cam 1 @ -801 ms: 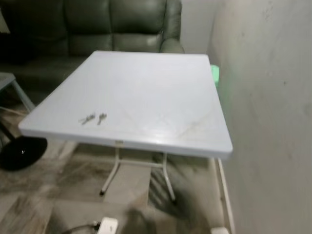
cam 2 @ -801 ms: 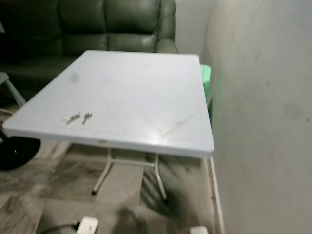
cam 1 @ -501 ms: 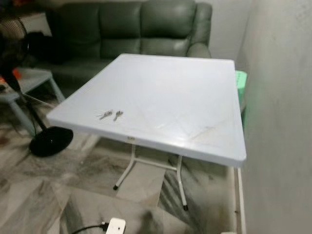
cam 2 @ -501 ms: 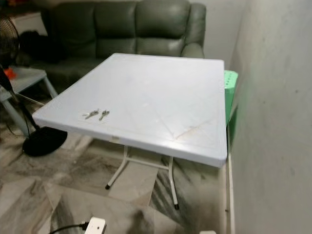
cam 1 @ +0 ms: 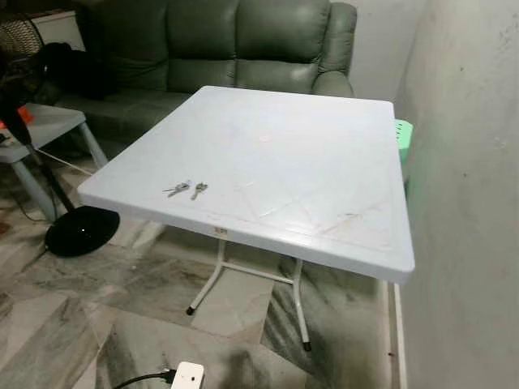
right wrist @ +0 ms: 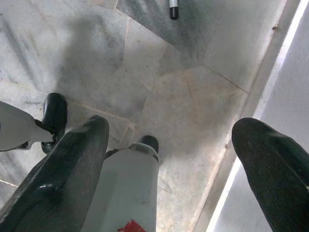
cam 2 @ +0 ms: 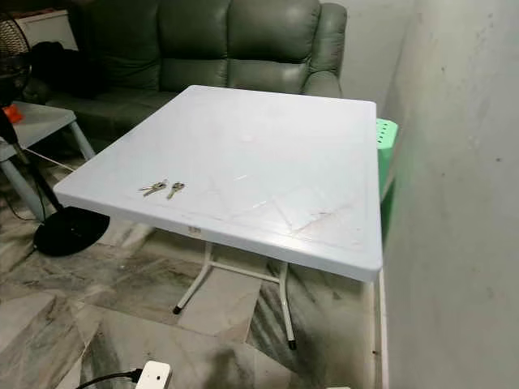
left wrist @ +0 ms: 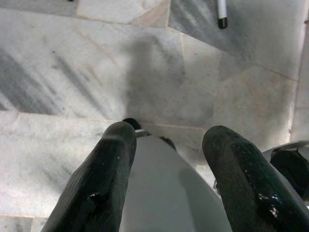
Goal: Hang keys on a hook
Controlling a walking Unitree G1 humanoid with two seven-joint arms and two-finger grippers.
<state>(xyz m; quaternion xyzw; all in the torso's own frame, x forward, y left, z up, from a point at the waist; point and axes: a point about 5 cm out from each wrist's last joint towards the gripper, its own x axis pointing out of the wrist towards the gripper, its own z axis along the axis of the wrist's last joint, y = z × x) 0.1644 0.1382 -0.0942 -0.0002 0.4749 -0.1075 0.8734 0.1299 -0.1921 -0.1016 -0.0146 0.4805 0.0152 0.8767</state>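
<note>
Still on the table (cam 1: pixel 308 162), the keys (cam 1: pixel 186 190) lie near its front left edge, flat on the white top, a small bunch in two clumps just beside each other. Their long axis runs roughly along that near edge, across the robot's view; which end is blade and which is bow is too small to tell. No hook can be made out.

Judged by their look, they are light, stiff metal, loose on a ring, likely to slide on the smooth plastic and to splay when lifted. A pinch from above across the ring or the bows, where the bunch is thickest, seems the safest hold; thin blades lying flat would give the fingers little to catch.

Both arms hang low over the marble floor (left wrist: pixel 58 72). The left gripper (left wrist: pixel 166 164) has its fingers parted and holds nothing; the right gripper (right wrist: pixel 169 159) is spread wider, also empty, near the wall (right wrist: pixel 294 82). A green sofa (cam 1: pixel 235 40) stands behind the table.
</note>
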